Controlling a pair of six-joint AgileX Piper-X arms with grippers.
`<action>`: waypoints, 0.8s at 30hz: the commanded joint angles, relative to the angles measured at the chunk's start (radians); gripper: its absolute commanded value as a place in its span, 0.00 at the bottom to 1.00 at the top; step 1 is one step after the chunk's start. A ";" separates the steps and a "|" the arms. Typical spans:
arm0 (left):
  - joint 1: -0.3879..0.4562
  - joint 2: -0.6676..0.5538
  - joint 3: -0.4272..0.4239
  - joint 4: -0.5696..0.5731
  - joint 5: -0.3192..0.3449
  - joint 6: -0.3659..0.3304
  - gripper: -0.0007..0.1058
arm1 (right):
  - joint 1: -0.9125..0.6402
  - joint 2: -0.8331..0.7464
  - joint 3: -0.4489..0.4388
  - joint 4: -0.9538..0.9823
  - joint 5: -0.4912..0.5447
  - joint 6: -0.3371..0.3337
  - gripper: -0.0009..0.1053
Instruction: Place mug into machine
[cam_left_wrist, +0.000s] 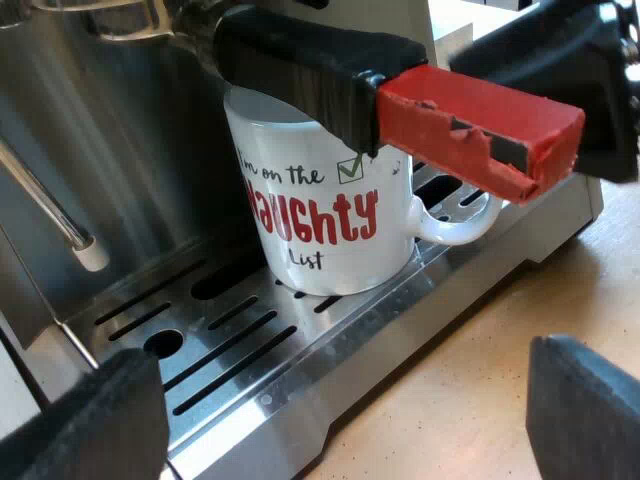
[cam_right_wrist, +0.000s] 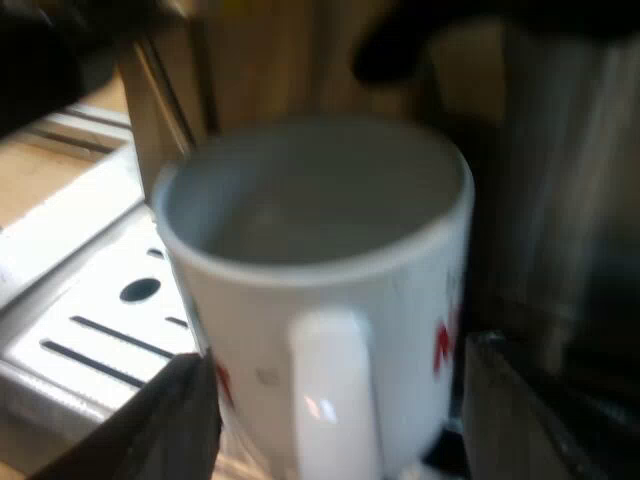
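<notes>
Reading three lines of print on the side of the white mug, in the left wrist view. Starting at the top with "I'm on the" in thin black handwriting, the first letter lying in shadow near the mug's edge. Ending that line with a small drawn box, holding a green tick. Continuing below with "Naughty" in big red letters, the N being dark and hard to make out. Closing underneath with "List", again in black handwriting. Showing, in the right wrist view, the same mug with bits of red print at its sides, too little for reading any letter.
</notes>
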 joint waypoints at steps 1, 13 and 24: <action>-0.004 0.000 -0.002 -0.020 0.006 -0.009 0.71 | 0.001 0.002 0.027 -0.033 0.007 0.007 0.52; -0.004 0.000 -0.002 -0.020 0.006 -0.009 0.71 | 0.001 0.153 0.043 -0.267 -0.002 -0.033 0.52; -0.004 0.000 -0.002 -0.020 0.006 -0.009 0.71 | 0.001 0.270 -0.094 -0.266 -0.026 -0.072 0.52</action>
